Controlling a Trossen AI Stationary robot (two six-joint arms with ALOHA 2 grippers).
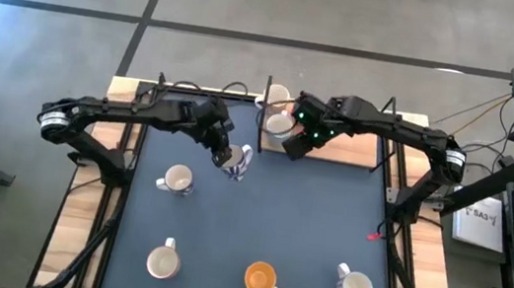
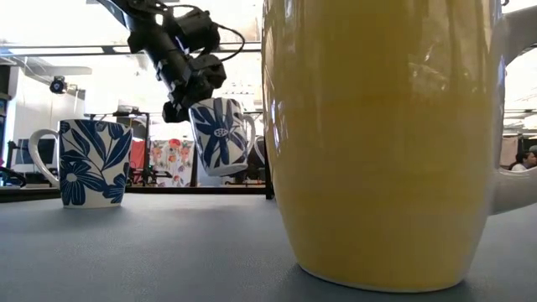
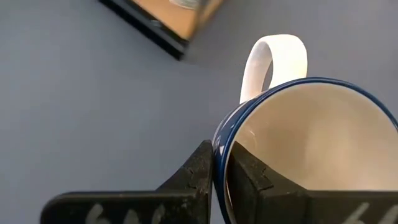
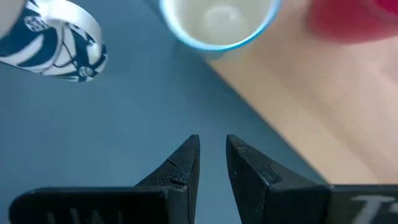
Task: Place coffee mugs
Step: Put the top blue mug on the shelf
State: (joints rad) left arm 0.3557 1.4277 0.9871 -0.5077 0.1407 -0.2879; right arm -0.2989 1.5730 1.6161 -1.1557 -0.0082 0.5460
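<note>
Closest to you sits the yellow mug (image 2: 382,143); your left gripper (image 3: 221,171) pinches the lifted blue-floral mug's (image 2: 220,134) rim (tilted), right gripper (image 4: 211,158) jaws slightly parted, empty.

The dark counter (image 1: 258,214) carried a blue-patterned mug (image 1: 176,180) at left and three mugs along its near edge: white (image 1: 162,262), orange (image 1: 261,279), white (image 1: 354,287)

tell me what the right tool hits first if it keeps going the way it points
Probably the dark counter, straight ahead of the right tool by the edge of the wooden board; depth is unclear.
</note>
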